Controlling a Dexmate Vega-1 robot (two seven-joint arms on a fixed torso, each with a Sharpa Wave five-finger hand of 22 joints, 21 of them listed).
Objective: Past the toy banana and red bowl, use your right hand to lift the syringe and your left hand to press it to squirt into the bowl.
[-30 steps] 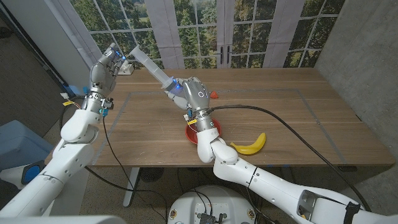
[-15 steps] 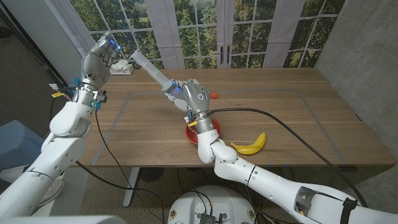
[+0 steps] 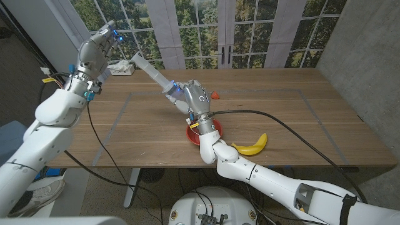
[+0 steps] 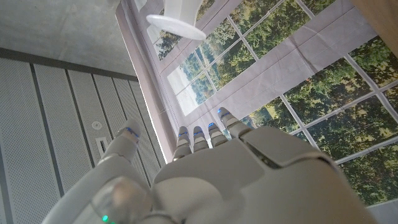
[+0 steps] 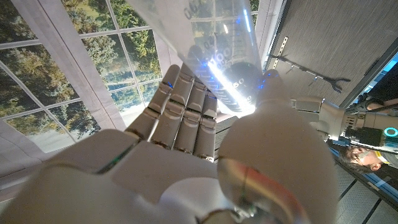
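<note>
While our right hand [image 3: 196, 97] is gripping the syringe [image 3: 156, 74] above the counter [image 3: 281, 119], tilted with its plunger end toward our left hand [image 3: 97, 47], we are holding that left hand empty, fingers loosely apart, beside the plunger. The bowl [image 3: 212, 132] is sitting near the banana [image 3: 251, 145]. If we are pressing off-axis, the syringe may be swinging and squirting outside the bowl.
</note>
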